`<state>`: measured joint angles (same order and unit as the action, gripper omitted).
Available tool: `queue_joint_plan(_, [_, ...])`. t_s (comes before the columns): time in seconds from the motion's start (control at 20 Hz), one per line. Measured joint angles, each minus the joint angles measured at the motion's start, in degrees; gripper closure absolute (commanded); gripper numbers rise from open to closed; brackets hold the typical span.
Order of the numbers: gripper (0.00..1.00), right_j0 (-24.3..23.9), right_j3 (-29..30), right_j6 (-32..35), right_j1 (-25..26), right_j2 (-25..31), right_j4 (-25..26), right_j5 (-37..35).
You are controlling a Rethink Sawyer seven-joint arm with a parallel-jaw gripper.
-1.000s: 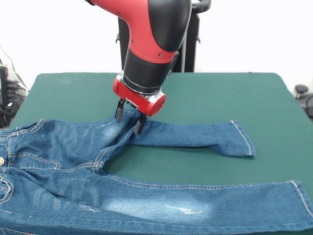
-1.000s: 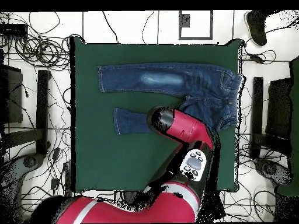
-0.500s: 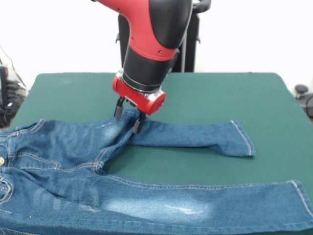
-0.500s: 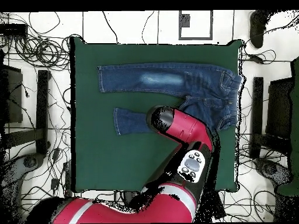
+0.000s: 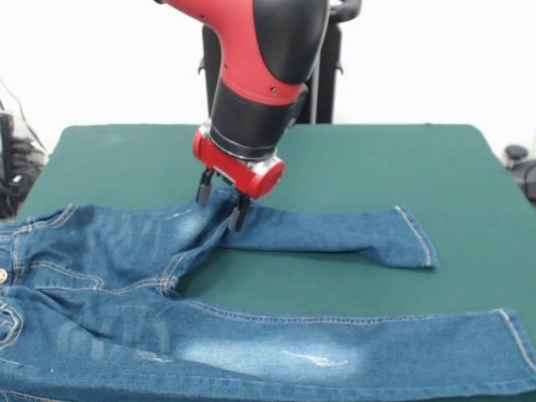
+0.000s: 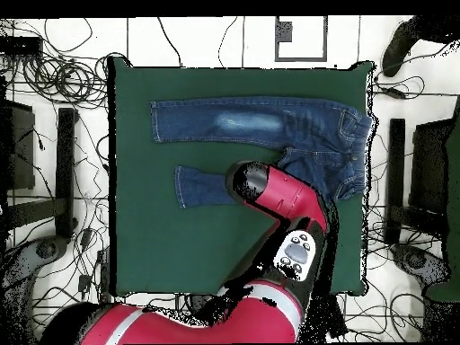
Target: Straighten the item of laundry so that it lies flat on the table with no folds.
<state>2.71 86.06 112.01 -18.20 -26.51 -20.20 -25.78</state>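
Behind the far side we see a plain white wall (image 5: 435,59), evenly lit. From above, we see a white tiled floor (image 6: 216,40) strewn with tangled black cables (image 6: 54,76). Dark stands (image 6: 65,166) flank both sides, and a grey-framed square (image 6: 301,38) lies on the floor.

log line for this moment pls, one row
gripper: open, fingers straddling far leg near crotch | jeans: spread, far leg looks shorter, possibly folded | table: green | state: not yet flat
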Motion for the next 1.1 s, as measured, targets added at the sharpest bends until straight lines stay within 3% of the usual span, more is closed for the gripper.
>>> queue_joint_plan(1.1, [0.0,0.0,-2.42,0.0,5.14,0.02,-3.92,0.0])
